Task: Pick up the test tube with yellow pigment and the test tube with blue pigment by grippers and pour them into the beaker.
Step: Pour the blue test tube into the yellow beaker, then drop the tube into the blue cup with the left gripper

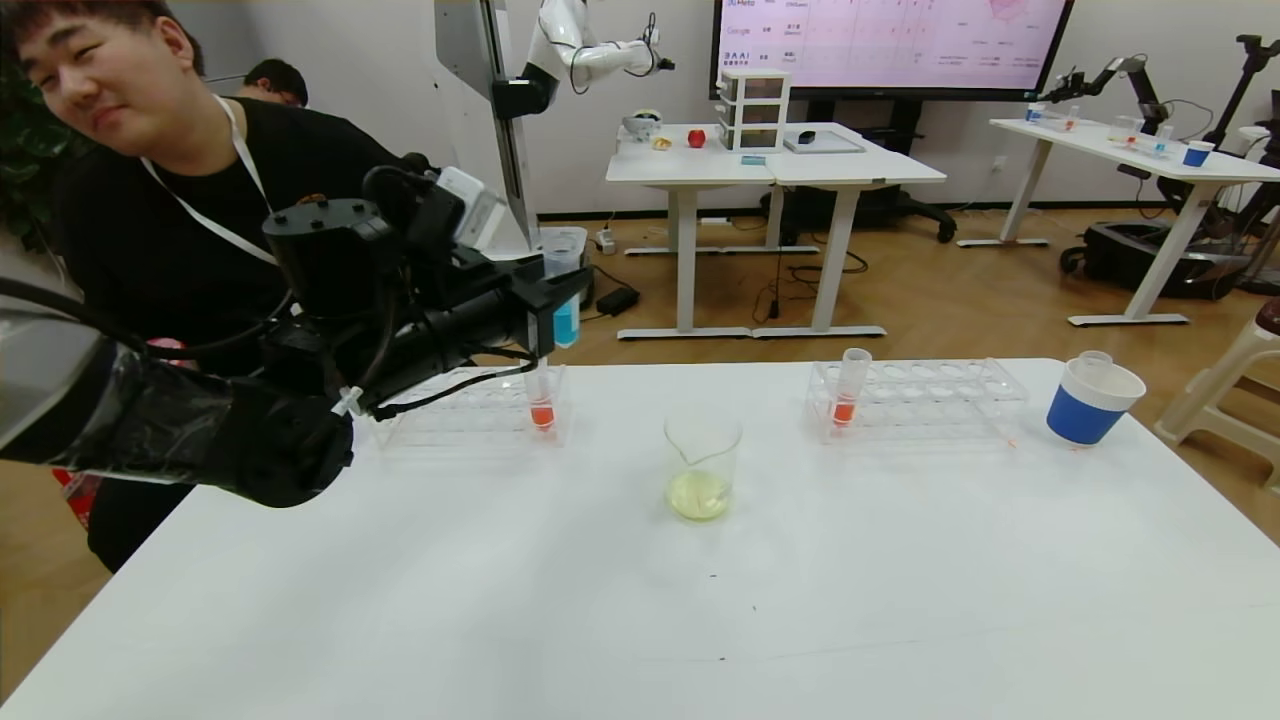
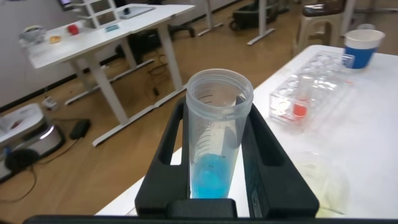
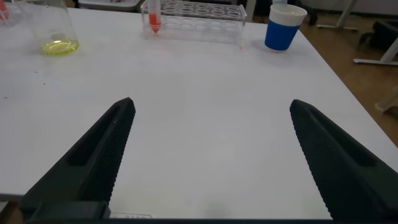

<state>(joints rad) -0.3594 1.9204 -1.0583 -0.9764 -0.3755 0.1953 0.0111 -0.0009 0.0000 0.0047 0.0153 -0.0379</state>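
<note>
- bench point(image 1: 640, 600) — wide and white, it carries both racks, the beaker and a cup, all toward its far side
- left pincer point(image 1: 556, 300) — raised above the left rack point(image 1: 470, 410), clamped on the blue tube point(image 1: 565, 285) just below its rim; the tube stands upright with its mouth up, which I judge keeps the liquid in until it reaches the beaker
- right pincer point(image 3: 208, 155) — fingers wide apart, nothing between them, low over bare bench on the near right; seemingly parked, out of head view
- right rack point(image 1: 915, 395) — holds one orange-red tube point(image 1: 848, 390); the cup point(image 1: 1090, 402) stands beside it
- beaker point(image 1: 702, 465) — mid-bench between the racks, so either arm can reach; yellow liquid already lies in its bottom, and no yellow tube is visible
- blue tube — liquid fills only its lower part, so I judge it needs a steep tilt to pour
</note>
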